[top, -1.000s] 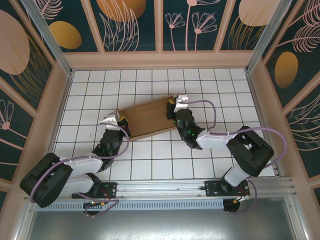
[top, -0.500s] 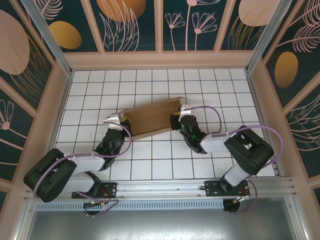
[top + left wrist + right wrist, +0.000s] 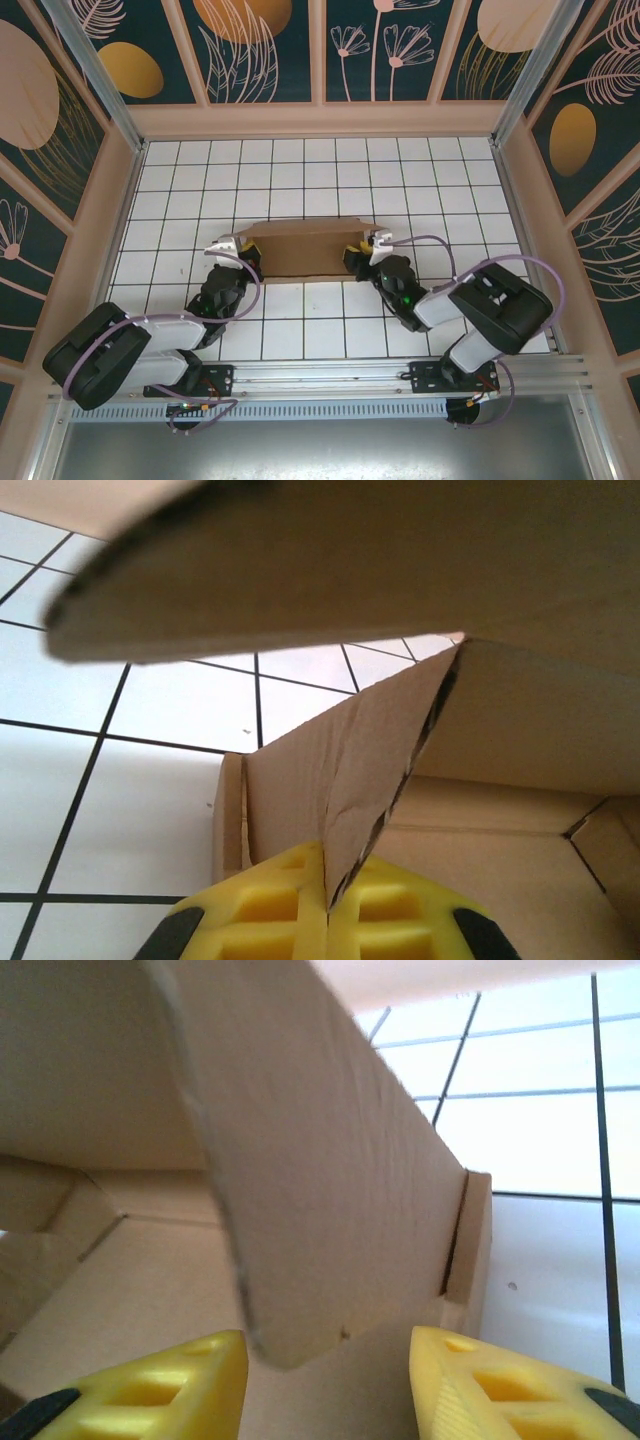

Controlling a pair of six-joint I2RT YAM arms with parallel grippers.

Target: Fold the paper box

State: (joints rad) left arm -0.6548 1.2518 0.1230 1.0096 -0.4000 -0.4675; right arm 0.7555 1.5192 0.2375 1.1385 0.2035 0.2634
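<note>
The paper box [image 3: 305, 248] lies in the middle of the top view on the white tiled worktop [image 3: 300, 170], as a long brown shape between the two arms. I judge the task about half done: in the wrist views the bottom and some walls are already formed and the corners are folded in. The left gripper [image 3: 236, 246] is at the left end of the box and is closed on a thin end flap [image 3: 350, 770], pinched between its yellow pads. The right gripper [image 3: 360, 252] is at the right end with its jaws apart. A side flap [image 3: 330, 1190] stands loose between them and is not gripped. What is left, I think, is to tuck the end flaps and bring down the wide lid panel [image 3: 380, 560], which hangs over the inside. The patterned walls [image 3: 320, 50] around are well apart; only the arms themselves crowd both ends.
</note>
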